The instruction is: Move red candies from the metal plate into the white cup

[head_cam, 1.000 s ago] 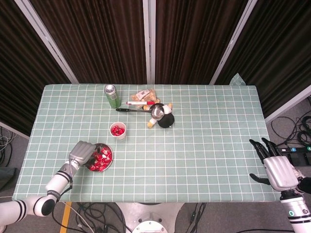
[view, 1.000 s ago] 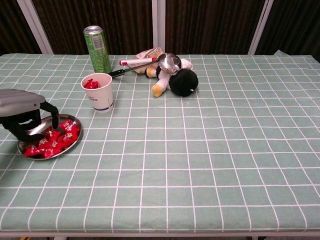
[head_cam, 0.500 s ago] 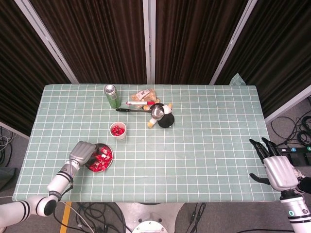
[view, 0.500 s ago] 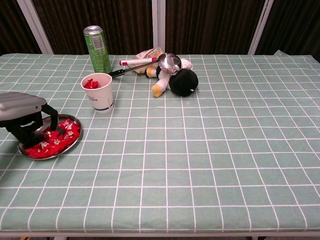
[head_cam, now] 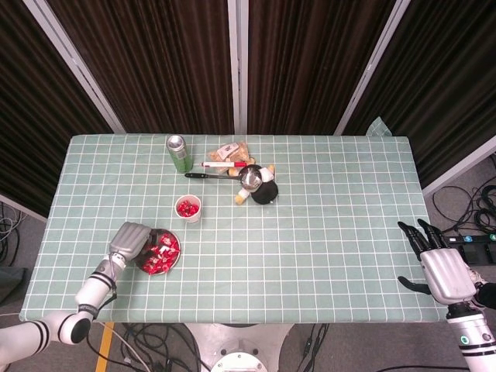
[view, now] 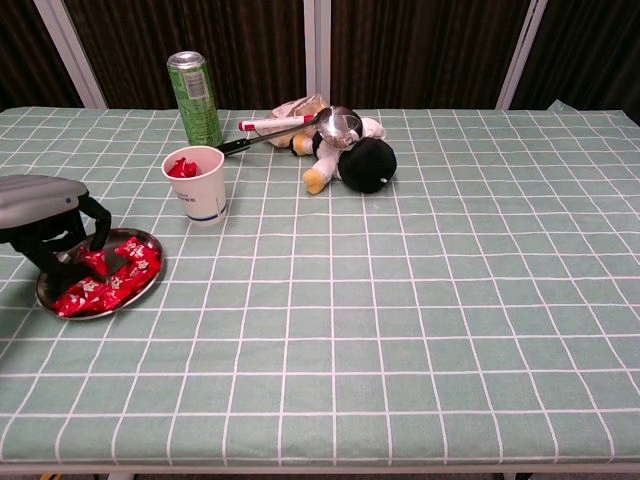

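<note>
The metal plate (head_cam: 177, 256) (view: 151, 284) lies near the table's front left and holds several red candies (head_cam: 162, 249) (view: 122, 276). My left hand (head_cam: 130, 239) (view: 44, 219) hangs over the plate's left side, its fingers curled down into the pile and closed around a red candy at their tips. Just behind the plate stands the white cup (head_cam: 187, 208) (view: 197, 195), with red candies inside. My right hand (head_cam: 442, 269) is off the table's right edge, fingers spread and holding nothing; only the head view shows it.
At the back stand a green can (head_cam: 179, 153) (view: 194, 98), a snack bag (head_cam: 232, 150) (view: 298, 106), a red marker (head_cam: 223, 164) (view: 275, 123), and a ladle (head_cam: 249, 177) (view: 338, 123) lying across a black-and-white plush toy (head_cam: 263, 191) (view: 364, 162).
My left hand dipped into the candies, then rose slightly and shifted left over the plate. Some candies in the plate have shifted. The right hand has not moved.
</note>
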Robot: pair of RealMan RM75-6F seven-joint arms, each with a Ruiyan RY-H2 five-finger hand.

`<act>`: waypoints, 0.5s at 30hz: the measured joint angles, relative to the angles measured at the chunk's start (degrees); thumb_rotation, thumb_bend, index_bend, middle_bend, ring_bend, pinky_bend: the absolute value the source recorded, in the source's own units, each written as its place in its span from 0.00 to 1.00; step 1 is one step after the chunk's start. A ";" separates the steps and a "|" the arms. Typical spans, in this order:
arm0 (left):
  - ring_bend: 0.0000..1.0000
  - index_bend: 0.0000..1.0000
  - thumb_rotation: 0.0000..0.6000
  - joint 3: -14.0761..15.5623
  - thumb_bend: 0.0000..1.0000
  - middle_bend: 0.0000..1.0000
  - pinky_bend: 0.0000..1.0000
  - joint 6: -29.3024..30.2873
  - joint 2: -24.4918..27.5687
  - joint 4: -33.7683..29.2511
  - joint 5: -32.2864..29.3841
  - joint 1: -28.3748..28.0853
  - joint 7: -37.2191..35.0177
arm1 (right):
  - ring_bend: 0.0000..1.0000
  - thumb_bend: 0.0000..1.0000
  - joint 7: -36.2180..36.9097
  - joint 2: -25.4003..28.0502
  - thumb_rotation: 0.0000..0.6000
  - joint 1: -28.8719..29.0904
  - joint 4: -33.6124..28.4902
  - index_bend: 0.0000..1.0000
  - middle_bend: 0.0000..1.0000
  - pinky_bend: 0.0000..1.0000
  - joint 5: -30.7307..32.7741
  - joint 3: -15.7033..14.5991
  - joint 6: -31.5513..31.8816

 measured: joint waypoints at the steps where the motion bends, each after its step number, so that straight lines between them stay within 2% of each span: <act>1: 0.95 0.65 1.00 -0.22 0.33 0.98 1.00 0.32 0.42 -0.36 0.10 0.11 -0.27 | 0.00 0.02 0.07 0.02 1.00 0.03 0.02 0.04 0.16 0.12 -0.03 0.04 0.02; 9: 0.95 0.65 1.00 -3.99 0.34 0.98 1.00 3.22 5.39 -6.51 0.97 0.01 -2.46 | 0.00 0.02 0.78 -0.09 1.00 -0.08 0.63 0.04 0.16 0.12 -0.33 -0.05 0.28; 15: 0.95 0.64 1.00 -7.82 0.34 0.98 1.00 1.63 6.77 -8.77 0.19 -3.74 -2.03 | 0.00 0.02 1.05 0.03 1.00 -0.02 0.84 0.04 0.16 0.12 -0.23 0.04 0.24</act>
